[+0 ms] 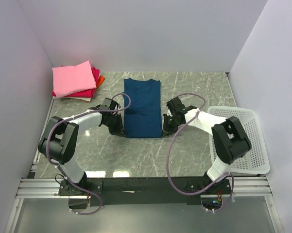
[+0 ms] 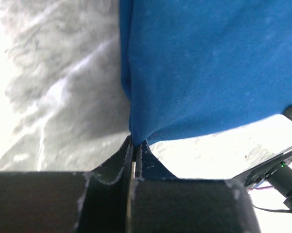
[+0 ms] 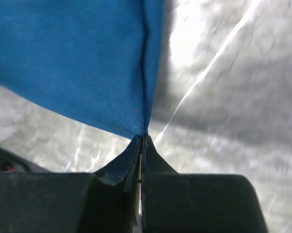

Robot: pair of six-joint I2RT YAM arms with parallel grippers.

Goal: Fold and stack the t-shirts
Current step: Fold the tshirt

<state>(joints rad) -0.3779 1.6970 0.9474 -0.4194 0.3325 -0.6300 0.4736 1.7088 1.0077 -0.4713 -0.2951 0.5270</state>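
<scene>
Currently, pink, magenta-red and orange t-shirts (image 1: 77, 80) sit stacked at ten o'clock; the dark blue t-shirt (image 1: 143, 108), centre table (image 1: 194, 87), is narrowed lengthwise, my jaws pinching both near corners, cross-fold and stacking outstanding.

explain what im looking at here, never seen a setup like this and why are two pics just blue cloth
It is a robot with two arms fixed to the near edge of a marble-look table. The wide picture comes from a camera above and behind the arms. The other two come from small cameras on the wrists, so they look past each arm's own fingers, very close up.

On the table lies a blue shirt, already folded into a long strip. At the far left is a stack of folded shirts, pink on top. A white basket sits on the right.

The left hand is shut on the shirt's near left corner, and the right hand is shut on its near right corner. That is why the close-ups are mostly blue cloth.
</scene>
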